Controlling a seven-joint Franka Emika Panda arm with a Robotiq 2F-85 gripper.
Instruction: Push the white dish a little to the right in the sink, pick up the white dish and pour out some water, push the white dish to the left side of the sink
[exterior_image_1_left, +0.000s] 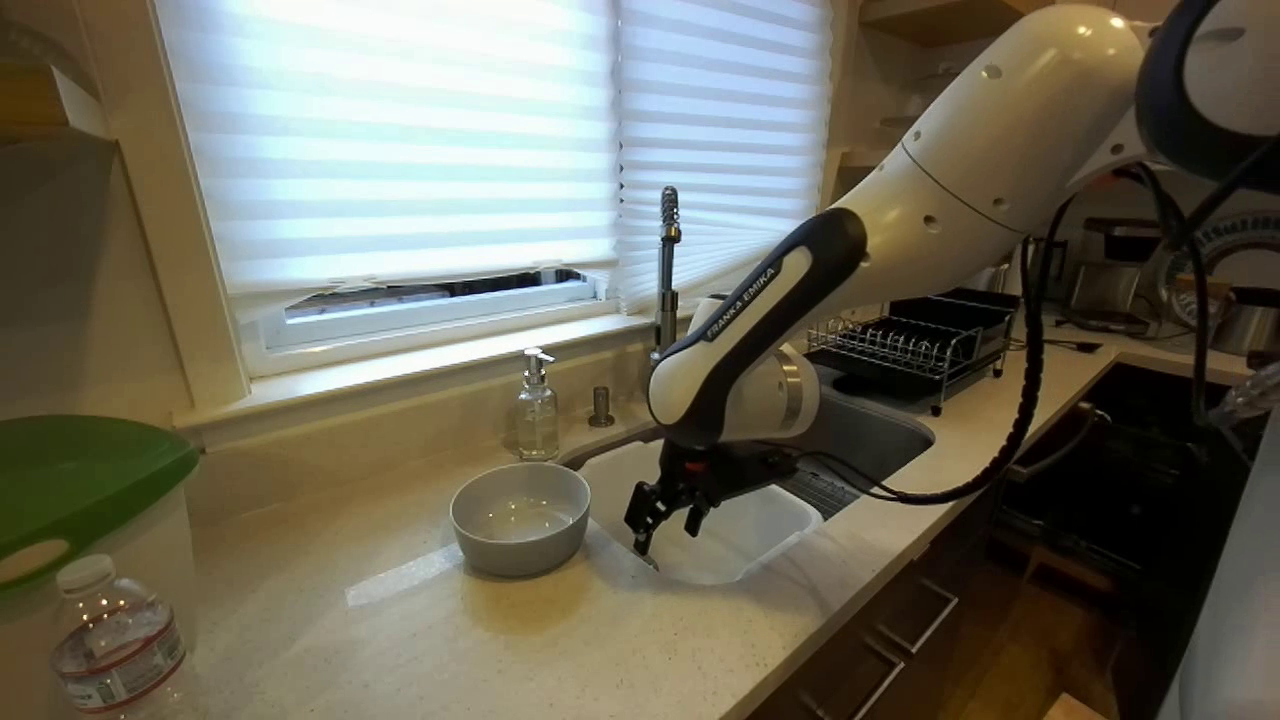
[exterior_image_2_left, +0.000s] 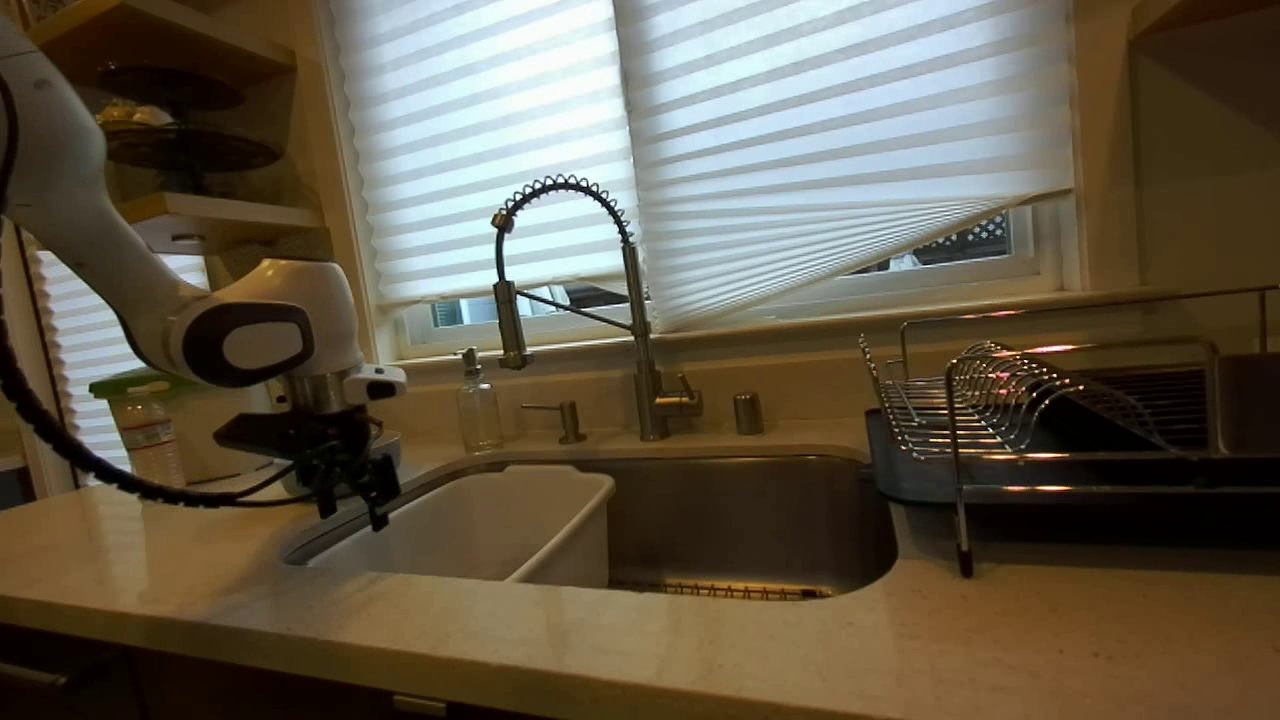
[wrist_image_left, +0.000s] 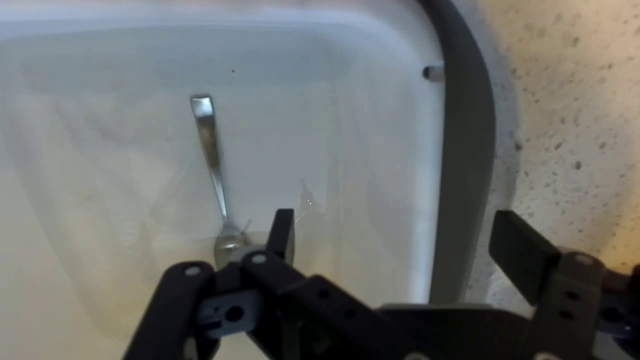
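Looks like early days — the white dish (exterior_image_2_left: 480, 515) sits at the left end of the sink (exterior_image_2_left: 740, 510), seemingly holding water (wrist_image_left: 270, 150), and the gripper (wrist_image_left: 400, 240) is empty, spread wide over the dish's left rim. Push right, pour, push back probably all left to do — no proof, though.

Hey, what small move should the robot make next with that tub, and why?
Probably shift the open jaws slightly inward over the white tub before lowering: in the wrist view they appear to straddle its rim, but one jaw seems over the countertop, which could block descent.
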